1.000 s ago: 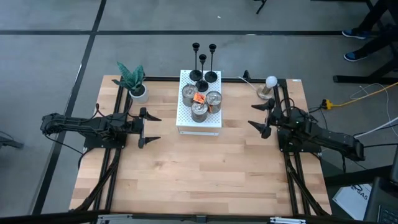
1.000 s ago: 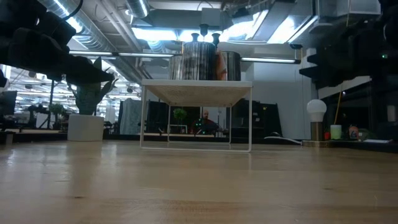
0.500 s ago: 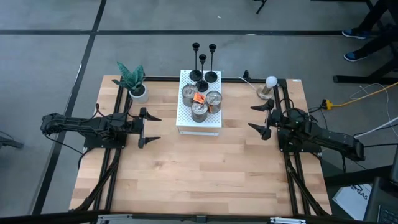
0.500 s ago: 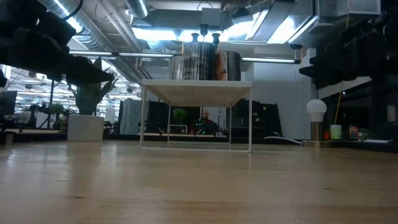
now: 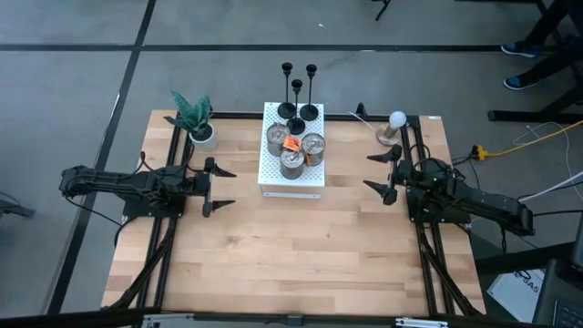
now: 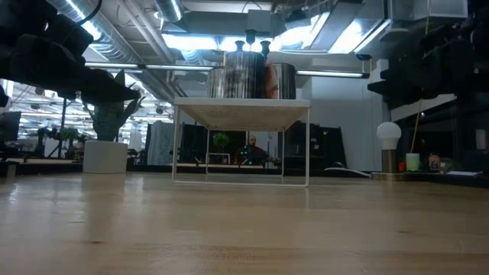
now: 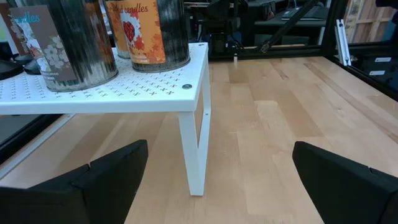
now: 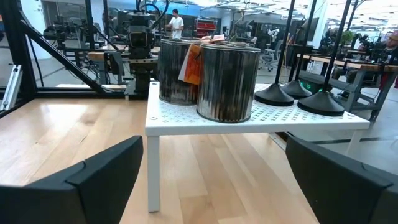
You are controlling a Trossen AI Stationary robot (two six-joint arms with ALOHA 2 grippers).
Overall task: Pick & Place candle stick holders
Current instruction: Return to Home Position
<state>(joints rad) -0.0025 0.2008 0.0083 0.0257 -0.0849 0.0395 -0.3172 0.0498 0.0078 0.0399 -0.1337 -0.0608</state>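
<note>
- On the far end of the white perforated metal shelf (image 5: 273, 178) stand three slim black metal candle stick holders (image 5: 296, 124). They are upright, with their round bases close together, just behind the shelf's cluster of short silver candle tins (image 5: 291, 162).
- Left tool (image 5: 223, 188): left of the shelf, low over the pale wooden bench (image 5: 273, 264). Fingers wide apart, nothing held.
- Right tool (image 5: 371, 171): right of the shelf. Fingers also apart, nothing held.
- Neither tool touches the shelf or anything on it.
- Judgement: placing looks finished and both arms look parked.
- Risk: the holders are tall, thin-stemmed and crowded near the shelf's far edge. Any further reach over the tins could clip a stem, tipping one holder into the others or off the shelf's back.
- Lesser risk: a low sideways swing could knock a shelf leg and shake everything on top.
</note>
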